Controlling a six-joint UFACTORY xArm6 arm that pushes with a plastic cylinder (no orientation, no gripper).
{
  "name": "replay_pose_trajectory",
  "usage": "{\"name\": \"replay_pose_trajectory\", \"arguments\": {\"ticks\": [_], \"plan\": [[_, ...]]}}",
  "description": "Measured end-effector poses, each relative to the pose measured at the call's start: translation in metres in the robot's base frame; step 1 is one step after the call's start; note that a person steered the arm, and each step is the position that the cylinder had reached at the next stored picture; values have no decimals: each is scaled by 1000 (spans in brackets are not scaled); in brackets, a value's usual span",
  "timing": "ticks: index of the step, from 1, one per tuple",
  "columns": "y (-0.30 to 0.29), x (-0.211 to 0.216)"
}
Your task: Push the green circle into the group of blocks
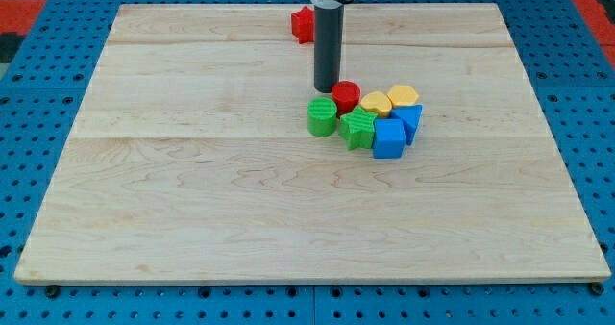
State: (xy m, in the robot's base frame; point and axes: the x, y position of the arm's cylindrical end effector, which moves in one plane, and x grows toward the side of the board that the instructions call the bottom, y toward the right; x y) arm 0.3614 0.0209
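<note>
The task looks all but done: the green circle [322,116] sits at the left edge of the group, touching or nearly touching the green star [357,129] and close beside the red circle [346,96]; whether a sliver of gap remains I cannot tell. My tip [325,90] stands just above it toward the view's top; as a bare rod it grasps nothing. Two yellow blocks [389,100] and two blue blocks [396,131] complete the group. A red block [303,24] at the top is partly hidden by the rod.

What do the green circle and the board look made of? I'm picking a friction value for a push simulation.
Green circle: probably plastic, matte, with fine ridges that hint at 3D printing. Board: light wood planks, judging by grain and seams, smooth, low sheen. My tip is just above the circle.
</note>
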Motion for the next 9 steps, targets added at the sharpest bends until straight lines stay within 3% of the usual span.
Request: {"name": "replay_pose_trajectory", "arguments": {"ticks": [1, 2, 4, 7, 9], "plan": [[-62, 0], [-74, 23], [-33, 61], [18, 41], [-18, 42]]}}
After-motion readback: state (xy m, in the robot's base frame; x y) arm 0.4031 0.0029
